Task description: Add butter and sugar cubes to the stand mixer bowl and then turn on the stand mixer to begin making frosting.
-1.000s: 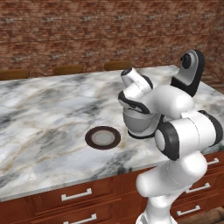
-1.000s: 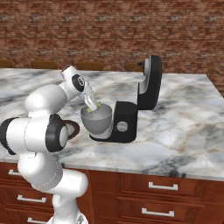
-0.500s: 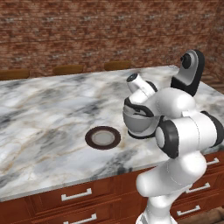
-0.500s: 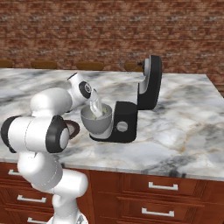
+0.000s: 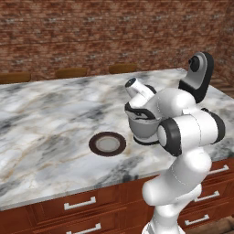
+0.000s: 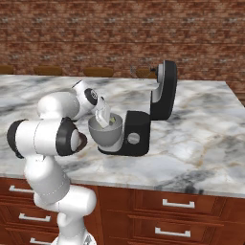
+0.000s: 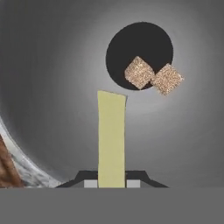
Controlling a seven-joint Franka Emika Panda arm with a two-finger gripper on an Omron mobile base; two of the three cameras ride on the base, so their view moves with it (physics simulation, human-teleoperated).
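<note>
The arm was already over the mixer [image 6: 143, 119] a second ago, when the hand stood only slightly higher; now it reaches down into the bowl [image 6: 106, 134] that sits on the mixer's base, under the raised head. The plate [image 5: 107, 144], on the counter [image 5: 50, 114] right beside the mixer, lies bare. Inside the bowl the gripper [image 7: 111, 181] is clamped on the butter [image 7: 111, 135], a pale stick hanging above the bowl's floor. Two brown sugar cubes [image 7: 153, 76] already lie at the bottom, touching each other. So the butter looks ready for release; after that, only switching the mixer on remains.
</note>
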